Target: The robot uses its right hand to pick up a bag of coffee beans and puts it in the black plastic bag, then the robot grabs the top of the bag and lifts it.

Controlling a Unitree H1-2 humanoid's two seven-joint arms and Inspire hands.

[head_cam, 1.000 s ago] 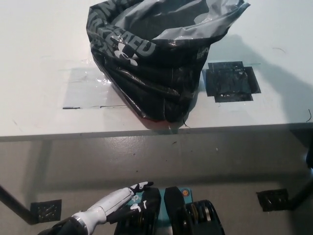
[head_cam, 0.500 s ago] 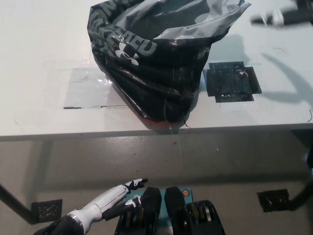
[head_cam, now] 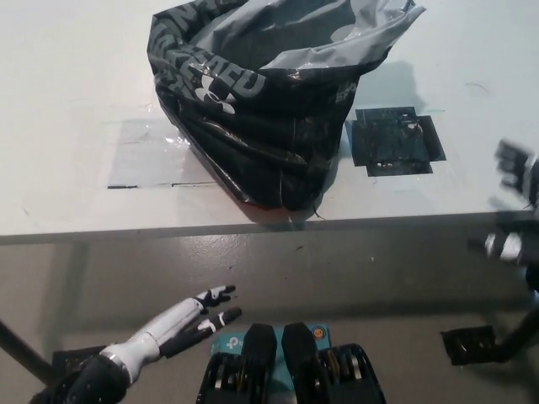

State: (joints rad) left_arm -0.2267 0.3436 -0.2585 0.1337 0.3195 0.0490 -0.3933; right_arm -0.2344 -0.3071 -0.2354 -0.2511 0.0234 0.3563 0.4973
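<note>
Left hand (head_cam: 181, 320): white, low at the lower left, below the desk's front edge. Fingers (head_cam: 215, 295) spread and extended toward the middle, holding nothing.

Right hand (head_cam: 515, 202): black, at the far right edge, blurred, level with the desk's front edge. Dark fingers show at the top, a pale patch below them; whether they are spread or closed cannot be told. Nothing visibly held.

Bag (head_cam: 261, 101): black plastic with white lettering and a logo, standing on the desk (head_cam: 67, 101) at upper middle, its foot near the front edge. Mouth wide open, grey lining showing; the rim sags toward the right. Contents not visible. Well apart from both hands.

Tape patch (head_cam: 396, 141): black, flat on the desk, just right of the bag.

Clear film (head_cam: 147, 151): glossy sheet on the desk, left of the bag, touching its base.

Floor (head_cam: 337, 278): grey, below the desk. Black square marks at lower left (head_cam: 63, 360) and lower right (head_cam: 467, 345).
</note>
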